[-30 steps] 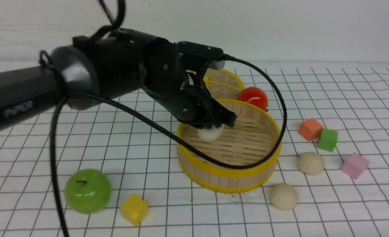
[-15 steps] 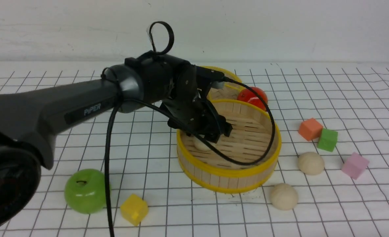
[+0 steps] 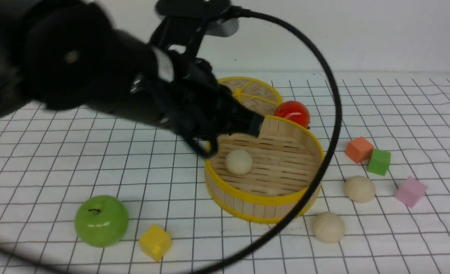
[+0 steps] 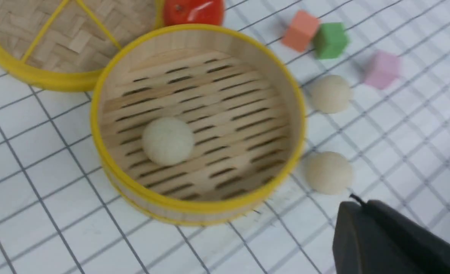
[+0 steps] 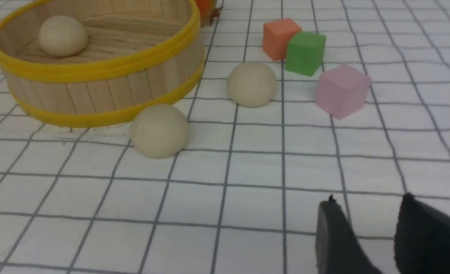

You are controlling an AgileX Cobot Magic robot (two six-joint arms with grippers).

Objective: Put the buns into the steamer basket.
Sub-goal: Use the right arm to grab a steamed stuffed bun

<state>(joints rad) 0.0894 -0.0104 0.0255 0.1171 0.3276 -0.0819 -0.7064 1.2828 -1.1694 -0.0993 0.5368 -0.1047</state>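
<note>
Jaws of the left gripper (image 4: 356,199) are pressing together with nothing between them, while those of the right gripper (image 5: 369,196) are standing apart over the bare surface (image 5: 255,205), gripping nothing. One bun (image 3: 239,162) is sitting inside the steamer basket (image 3: 263,198), toward its left side; two more are waiting outside on the surface, the near bun (image 3: 329,227) just beside the basket's wall and the far bun (image 3: 359,188) lying between it and the green block (image 3: 379,162).

Judging by their matte, doughy look, the buns are probably being light and a little soft, giving under pressure rather than cracking, and not very slippery. Their roundness is inviting a roll, so a hold across the widest part, with fingers low on both flanks and a mild squeeze, is seeming best.

In the front view the left arm is looming across the basket's far left rim, hiding part of it; the left wrist view is showing that rim whole. The right wrist view is revealing the gap between the right fingers, which the front view is not showing at all, but it is cutting off the basket's far side.
</note>
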